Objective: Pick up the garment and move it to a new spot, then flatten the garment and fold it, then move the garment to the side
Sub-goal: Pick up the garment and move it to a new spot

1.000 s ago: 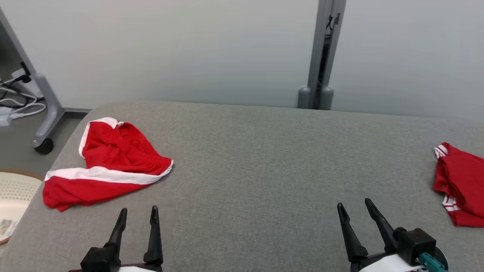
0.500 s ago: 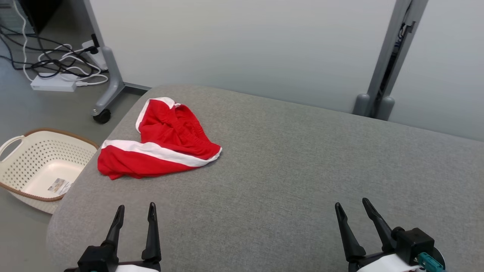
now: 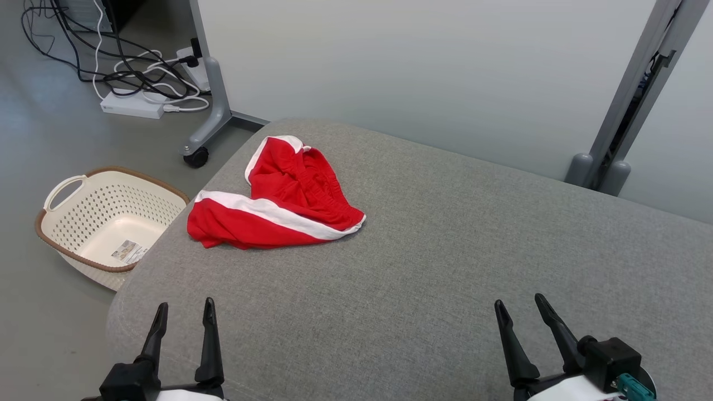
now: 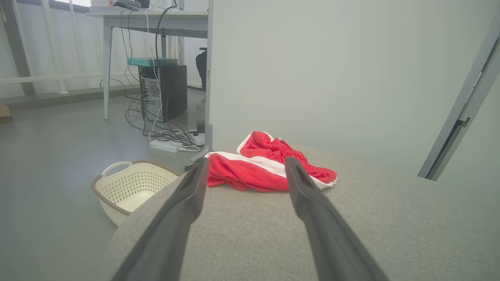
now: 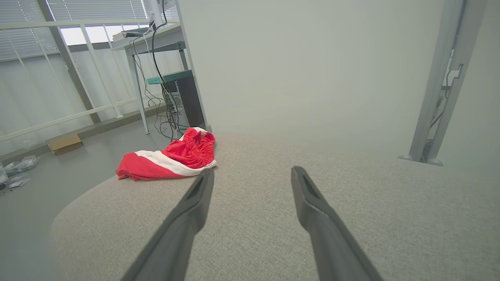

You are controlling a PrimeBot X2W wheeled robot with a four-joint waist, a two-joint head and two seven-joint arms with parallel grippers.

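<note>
One garment [image 3: 267, 225], one basket [image 3: 114, 199]

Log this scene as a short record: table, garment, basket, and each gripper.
table: grey padded top
garment: red shorts with white bands, crumpled, near the table's far left corner
basket: cream, on the floor left of the table
left gripper: jaws open, holding nothing
right gripper: jaws open, holding nothing

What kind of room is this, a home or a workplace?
Most likely an office or lab workroom: a desk with a computer tower and cables stands past a partition, while a red garment lies on a grey padded table with a laundry basket on the floor beside it.
</note>
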